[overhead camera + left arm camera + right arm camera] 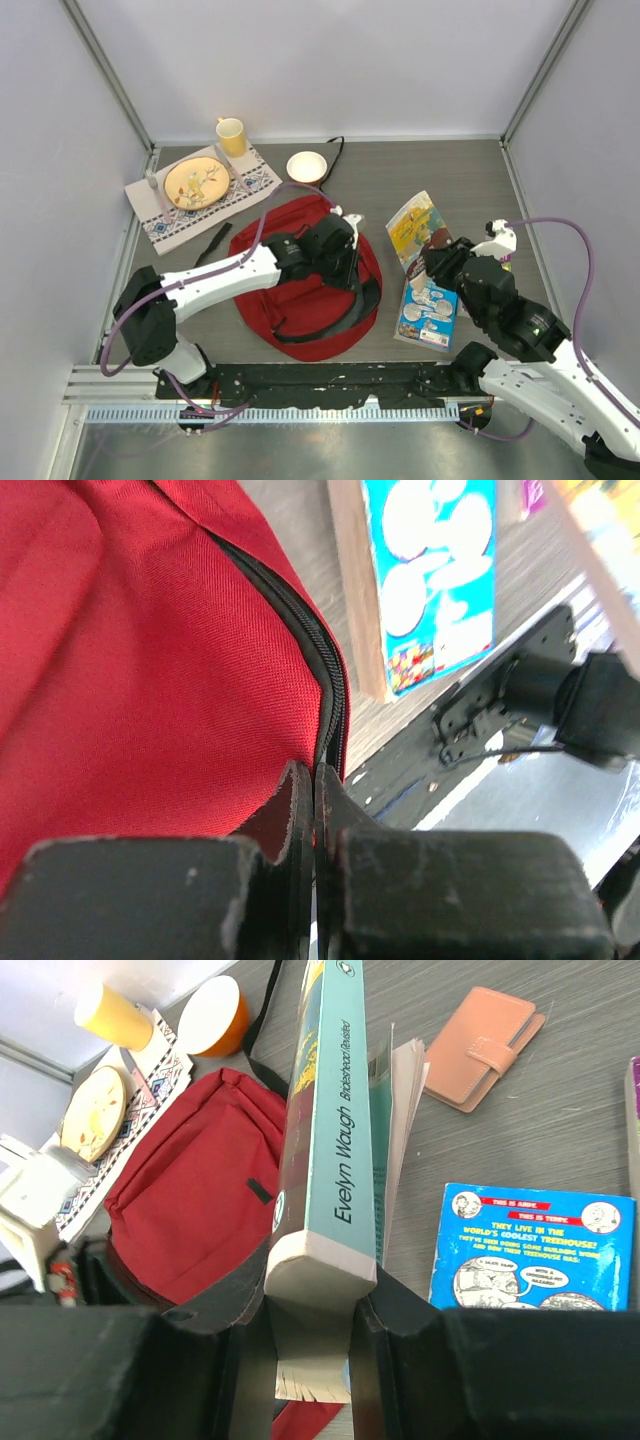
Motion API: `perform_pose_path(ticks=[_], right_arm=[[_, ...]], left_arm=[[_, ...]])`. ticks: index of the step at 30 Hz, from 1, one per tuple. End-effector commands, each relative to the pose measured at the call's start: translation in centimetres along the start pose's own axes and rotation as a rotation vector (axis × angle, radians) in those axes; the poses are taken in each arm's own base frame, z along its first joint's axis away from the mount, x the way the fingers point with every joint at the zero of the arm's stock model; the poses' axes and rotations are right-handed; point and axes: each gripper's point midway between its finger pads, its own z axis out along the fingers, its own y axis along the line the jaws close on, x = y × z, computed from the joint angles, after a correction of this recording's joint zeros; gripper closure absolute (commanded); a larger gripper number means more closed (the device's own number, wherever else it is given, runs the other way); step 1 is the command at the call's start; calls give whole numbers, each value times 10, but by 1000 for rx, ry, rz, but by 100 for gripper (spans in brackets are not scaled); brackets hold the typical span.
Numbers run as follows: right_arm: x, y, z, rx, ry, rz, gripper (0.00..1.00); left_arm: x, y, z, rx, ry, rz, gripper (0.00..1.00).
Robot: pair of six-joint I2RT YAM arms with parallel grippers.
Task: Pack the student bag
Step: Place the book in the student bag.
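From above, the student bag lay flat at the centre of the table, just in front of the arm bases, with the left gripper down on its right-hand edge and the right gripper just beside it, holding an Evelyn Waugh paperback up off the surface. A blue treehouse book lay at lower right of the bag, and a placemat with a plate, a yellow cup and a small bowl sat at upper left. In the left wrist view the jaws were pressed fully together at the bottom centre, right at the black zipper line, with a sliver of red cloth showing between them, so they appeared to have pinched the bag's edge. In the right wrist view the jaws stood partly apart, clamped on the foot of the paperback, whose spine ran straight up the frame; a tan wallet lay at upper right. The bag looked light, soft and limp, likely to sag and fall shut once released. The stiffer zipper seam seemed the best place to take hold, lifting the lip so a book could slide under it
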Motion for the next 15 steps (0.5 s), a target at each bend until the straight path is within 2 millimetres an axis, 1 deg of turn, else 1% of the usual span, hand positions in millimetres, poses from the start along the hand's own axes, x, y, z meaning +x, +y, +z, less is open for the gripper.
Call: perform_pose_path(ticks=[1,4,7,8,11,13,15], right_arm=[[-59,18,-22,-60,-178,93,99],[-60,16,-28,-63,-175,93,99],[-61,18,-33,-74,-155,89,99],[-60,20,-35,-85,-145,87,99],[-62,26,-44,-129,-129,105,99],[-62,30,-49,-157,-118,111,99],[-61,40,-55,-211,-94,118,99]], left_arm=[[-62,-20,-30,9,-189,-26,100],[-82,-22,-44,-7,-262,-37,100],[-95,-24,-55,7,-317,-60,100],[-98,-26,-62,22,-334,-68,100],[-103,-28,-73,38,-367,-71,100],[-108,-22,-78,15,-392,-74,100],[-111,-17,-84,5,-404,-76,100]])
